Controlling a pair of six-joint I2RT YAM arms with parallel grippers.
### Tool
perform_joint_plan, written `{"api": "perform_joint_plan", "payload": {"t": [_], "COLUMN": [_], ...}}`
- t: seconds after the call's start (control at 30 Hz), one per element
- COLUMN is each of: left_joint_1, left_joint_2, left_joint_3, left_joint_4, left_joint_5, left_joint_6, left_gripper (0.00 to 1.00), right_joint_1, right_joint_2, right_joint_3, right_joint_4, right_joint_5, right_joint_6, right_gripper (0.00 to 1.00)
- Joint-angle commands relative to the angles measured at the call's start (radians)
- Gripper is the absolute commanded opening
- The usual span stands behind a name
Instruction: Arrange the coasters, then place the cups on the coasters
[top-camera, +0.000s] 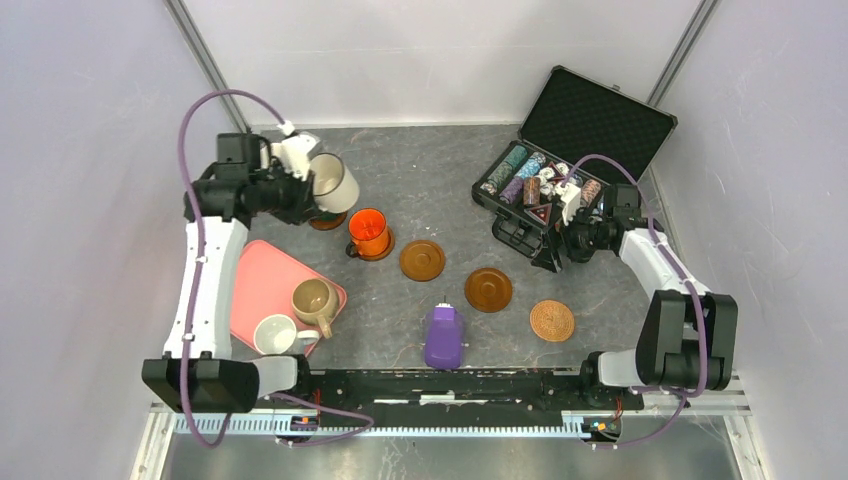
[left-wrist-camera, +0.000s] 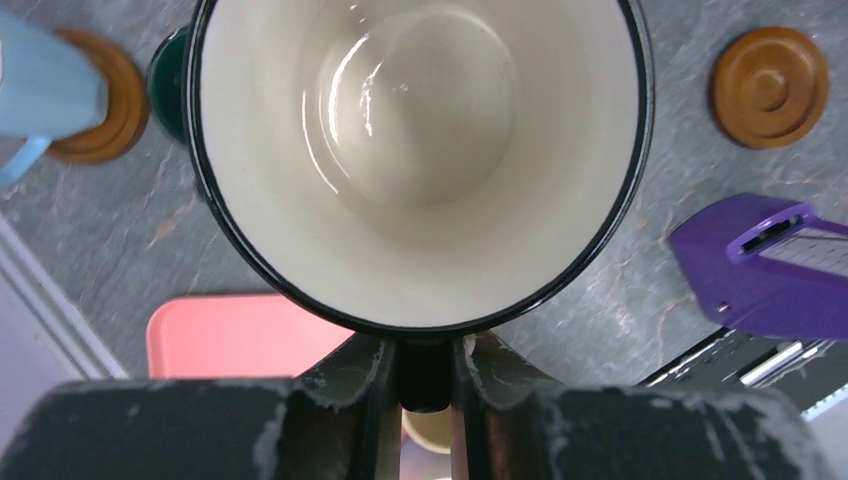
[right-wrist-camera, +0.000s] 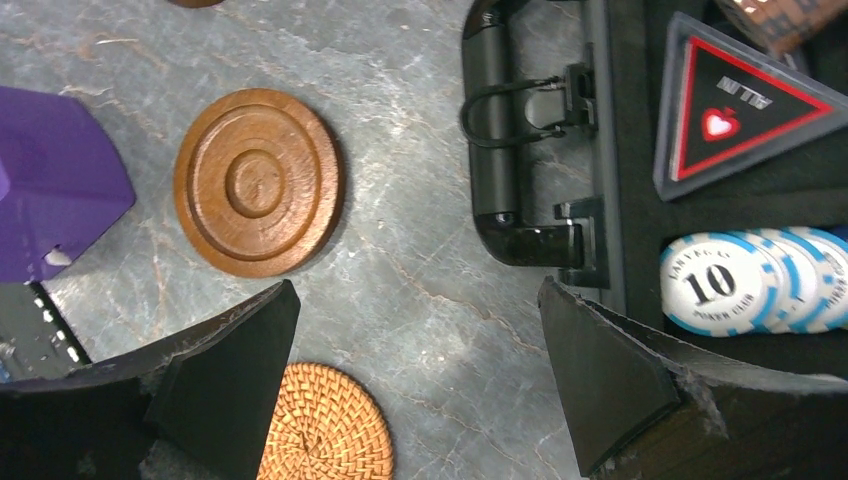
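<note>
My left gripper (top-camera: 303, 188) is shut on the dark handle of the cream cup (top-camera: 336, 182), which hangs tilted above a dark coaster (top-camera: 327, 221) at the back left. In the left wrist view, the cup's open mouth (left-wrist-camera: 420, 150) fills the frame and its handle sits between my fingers (left-wrist-camera: 360, 375). A light blue cup (left-wrist-camera: 40, 90) stands on a coaster (left-wrist-camera: 110, 100), with a dark green cup (left-wrist-camera: 168, 85) beside it. The orange cup (top-camera: 369, 231) sits on a coaster. Two dark coasters (top-camera: 422, 260) (top-camera: 488, 289) and a woven one (top-camera: 552, 320) lie bare. My right gripper (top-camera: 556, 246) is open and empty.
A pink tray (top-camera: 258, 270) at the left holds a beige cup (top-camera: 315, 300) and a white cup (top-camera: 274, 335). A purple device (top-camera: 443, 337) lies near the front. An open black case (top-camera: 600, 120) of poker chips stands at the back right, its handle (right-wrist-camera: 505, 140) close to my right gripper.
</note>
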Motion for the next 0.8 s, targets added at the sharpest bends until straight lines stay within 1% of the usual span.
{"api": "perform_joint_plan", "payload": {"t": [0.0,0.03,0.17,0.27,0.4,0.53,0.67,0.77], "left_joint_1": [-0.208,-0.261,-0.422,-0.529,-0.662,-0.735,-0.793,-0.823], "left_joint_2": [-0.003,0.001,0.032,0.07,0.11,0.128,0.129,0.13], "left_joint_3": [0.052,0.05,0.034,0.016,-0.053,-0.139,-0.229,-0.307], "left_joint_4": [0.165,0.187,0.266,0.295,0.351,0.42,0.498,0.549], "left_joint_5": [-0.187,-0.236,-0.353,-0.448,-0.552,-0.587,-0.624,-0.62], "left_joint_6": [-0.244,-0.26,-0.31,-0.345,-0.391,-0.443,-0.503,-0.542], "left_gripper": [0.02,0.02,0.02,0.02,0.02,0.02,0.02,0.02], "right_joint_1": [-0.008,-0.008,-0.008,-0.009,-0.014,-0.021,-0.026,-0.029], "right_joint_2": [-0.055,-0.064,-0.099,-0.118,-0.135,-0.139,-0.136,-0.134], "right_joint_3": [-0.026,-0.032,-0.05,-0.054,-0.067,-0.086,-0.096,-0.102], "right_joint_4": [0.105,0.119,0.156,0.169,0.201,0.222,0.224,0.226], "right_joint_5": [0.1,0.123,0.202,0.258,0.323,0.359,0.359,0.351], "right_joint_6": [0.097,0.109,0.14,0.154,0.185,0.197,0.19,0.186], "right_gripper": [0.98,0.98,0.98,0.98,0.98,0.98,0.98,0.98]}}
